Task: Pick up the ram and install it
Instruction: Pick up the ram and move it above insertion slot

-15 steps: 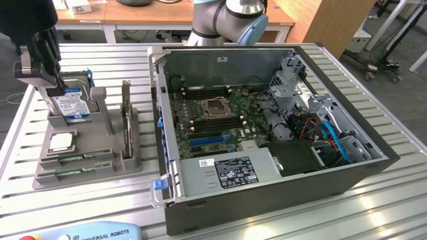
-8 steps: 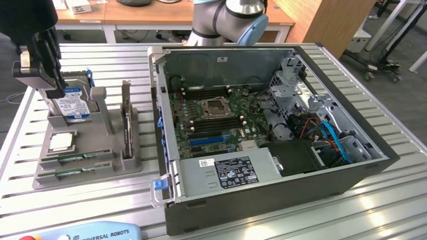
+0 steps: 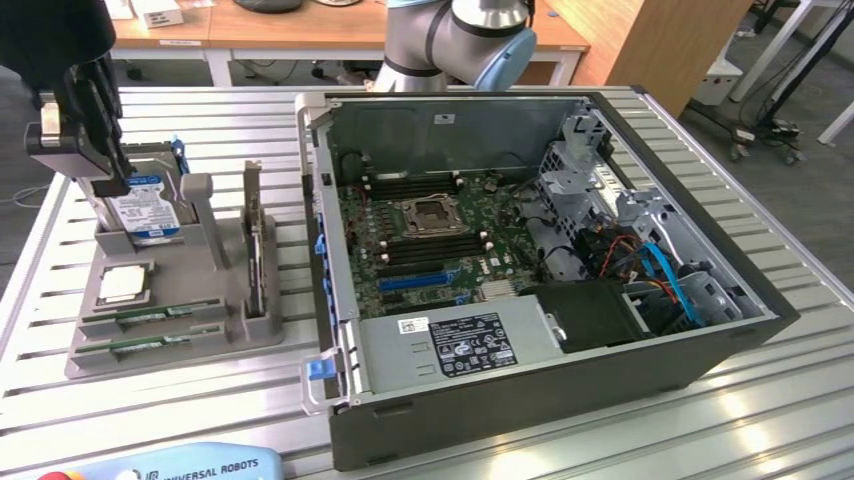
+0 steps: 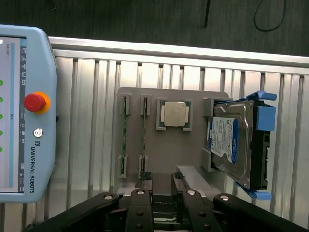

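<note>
Hand (image 4: 161, 177) is hovering with fingers (image 4: 146, 177) partly open and holding nothing over the grey tray (image 4: 164, 150) near the desk (image 4: 87, 121) edge, while the ram (image 4: 144, 135) is lying in its tray slot beside a second stick (image 4: 124, 135), between the pendant (image 4: 24, 116) and the processor (image 4: 175, 114), with the drive (image 4: 227, 140) standing at the tray's other end.

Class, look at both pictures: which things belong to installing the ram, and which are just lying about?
Part of the job:
- two ram sticks in the grey holder
- the gripper, open, over that holder
- the opened computer case with its motherboard

Just lying about:
- hard drive
- processor chip
- teach pendant
</note>
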Controlling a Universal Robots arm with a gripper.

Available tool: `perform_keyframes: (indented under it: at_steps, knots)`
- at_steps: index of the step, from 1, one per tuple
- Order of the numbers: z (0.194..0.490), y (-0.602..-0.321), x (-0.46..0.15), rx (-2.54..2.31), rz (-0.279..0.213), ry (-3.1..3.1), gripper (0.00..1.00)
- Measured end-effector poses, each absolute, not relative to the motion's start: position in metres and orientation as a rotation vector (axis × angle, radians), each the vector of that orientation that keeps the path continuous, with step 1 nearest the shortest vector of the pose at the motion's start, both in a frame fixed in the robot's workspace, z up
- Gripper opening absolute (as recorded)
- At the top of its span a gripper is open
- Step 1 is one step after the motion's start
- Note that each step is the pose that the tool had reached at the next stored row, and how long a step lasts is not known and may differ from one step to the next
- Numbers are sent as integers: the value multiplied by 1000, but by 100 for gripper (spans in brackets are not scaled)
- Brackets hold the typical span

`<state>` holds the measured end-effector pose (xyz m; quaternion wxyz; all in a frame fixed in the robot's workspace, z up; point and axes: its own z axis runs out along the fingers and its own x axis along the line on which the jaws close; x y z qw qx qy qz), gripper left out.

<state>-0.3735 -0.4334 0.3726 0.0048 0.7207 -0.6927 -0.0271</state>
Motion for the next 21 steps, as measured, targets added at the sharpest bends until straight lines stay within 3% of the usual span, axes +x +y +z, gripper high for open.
perform_keyframes:
  at_steps: [21]
  knots:
    - [373,-456,-374,2257,-85,-2170,30]
